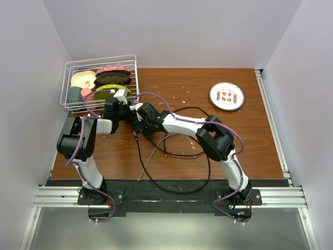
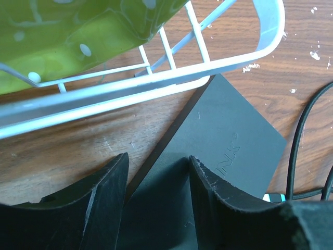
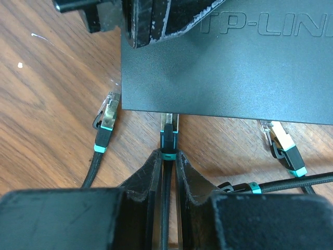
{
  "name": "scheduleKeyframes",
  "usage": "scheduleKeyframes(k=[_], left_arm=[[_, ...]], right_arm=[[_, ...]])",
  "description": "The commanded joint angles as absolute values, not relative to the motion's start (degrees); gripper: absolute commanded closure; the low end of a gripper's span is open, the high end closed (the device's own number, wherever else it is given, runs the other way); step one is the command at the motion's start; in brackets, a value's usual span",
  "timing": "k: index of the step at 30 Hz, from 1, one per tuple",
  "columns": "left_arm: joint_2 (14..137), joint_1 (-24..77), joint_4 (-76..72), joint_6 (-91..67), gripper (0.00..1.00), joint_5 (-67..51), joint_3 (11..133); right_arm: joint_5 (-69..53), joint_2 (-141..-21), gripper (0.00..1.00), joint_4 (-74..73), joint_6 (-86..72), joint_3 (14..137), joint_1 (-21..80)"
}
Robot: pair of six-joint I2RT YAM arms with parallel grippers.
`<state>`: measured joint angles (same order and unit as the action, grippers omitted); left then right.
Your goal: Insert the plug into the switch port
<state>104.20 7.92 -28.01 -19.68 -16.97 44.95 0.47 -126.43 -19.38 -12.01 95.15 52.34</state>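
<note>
- The box (image 3: 234,67) lies flat near the far-left corner of the desk (image 1: 250,140), just beside the basket (image 1: 99,60). One long edge faces the right arm, probably so the plug can be pushed straight in.
- The right claw (image 3: 169,159) is clenched on the cable (image 3: 165,229) right behind the plug (image 3: 169,136). Gripping that close likely stops the soft lead from buckling under a push.
- The plug's metal tip meets the box's long edge and some metal is bare, so I judge it not fully seated.
- The port is hidden under the box's top lip.
- The left claw (image 2: 158,159) has its fingers (image 2: 104,198) apart, astride the box's side edge. It seems placed to brace the box against the push, but I cannot tell whether it pinches the box or only pins it.
- Only the right wrist view shows the plug, the edge it meets and three spare plugs (image 3: 105,122), one lying loose on the left and two on the right.
- Only the left wrist view shows the box corner tucked beside the basket rim, leaving little room to slide away from the push.
- The top view hides the box under both claws, but places it on the desk and shows the disc (image 1: 227,96) well apart, towards the far-right corner.
</note>
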Motion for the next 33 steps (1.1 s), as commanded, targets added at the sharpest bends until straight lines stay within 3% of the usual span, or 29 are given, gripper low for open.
scheduleKeyframes(k=[1,9,15,24,25,26,29,33], left_arm=[[107.2,12.0,-17.6,-21.1,0.56,-27.5,43.9],[107.7,12.7,-17.2,-20.9,0.57,-27.5,43.9],[107.5,12.7,-16.4,-20.6,0.56,-26.5,44.2],[103.6,12.3,-11.9,-20.1,0.42,-17.9,45.6],[103.1,12.3,-10.8,-20.1,0.4,-15.1,46.0],[102.7,12.2,-9.1,-19.9,0.39,-14.0,46.7],[100.6,12.2,-5.6,-19.8,0.34,-9.2,48.3],[97.8,12.0,-3.2,-20.0,0.29,-4.7,49.6]], right_arm=[[1.4,-127.7,1.0,-1.9,-13.2,102.2,51.4],[1.7,-129.7,1.0,-3.7,-13.4,106.0,51.2],[0.9,-127.9,1.0,-3.3,-13.4,101.9,51.1],[-0.9,-123.1,0.96,-2.9,-13.6,92.7,51.1],[-1.0,-122.6,0.93,-2.9,-13.7,92.4,51.1],[-1.0,-122.2,0.81,-2.9,-13.7,91.4,51.2],[-0.8,-121.2,0.67,-2.9,-13.9,90.3,51.1],[-0.2,-120.0,0.54,-3.6,-13.8,89.7,51.1]])
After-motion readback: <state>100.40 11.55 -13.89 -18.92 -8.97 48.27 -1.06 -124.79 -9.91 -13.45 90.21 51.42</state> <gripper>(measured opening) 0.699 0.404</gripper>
